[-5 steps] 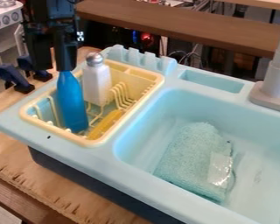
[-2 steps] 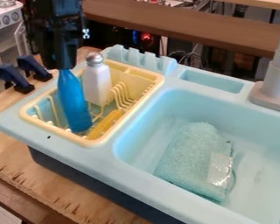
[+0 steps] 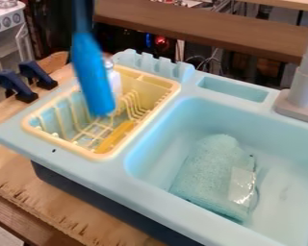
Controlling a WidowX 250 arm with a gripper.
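Observation:
At the top left my gripper (image 3: 82, 25) is shut on the upper end of a blue bottle (image 3: 94, 77). The bottle hangs slightly tilted, its base raised off the floor of the yellow dish rack (image 3: 104, 156) and overlapping the rack's interior in the view. Partly behind the bottle stands a white shaker (image 3: 115, 82) with a metal top. A yellow item (image 3: 115, 136) lies low in the front right part of the rack.
The light blue sink basin (image 3: 173, 113) is to the right of the rack, with a teal cloth-like bundle (image 3: 211, 175) inside. A grey faucet (image 3: 304, 79) rises at the right. Dark blue clamps (image 3: 15, 86) sit at left, and a brown shelf (image 3: 208, 26) crosses behind.
The blue bottle has risen out of its low place in the rack and shifted slightly right, in my gripper, which has moved up. The bottle now covers part of the shaker.

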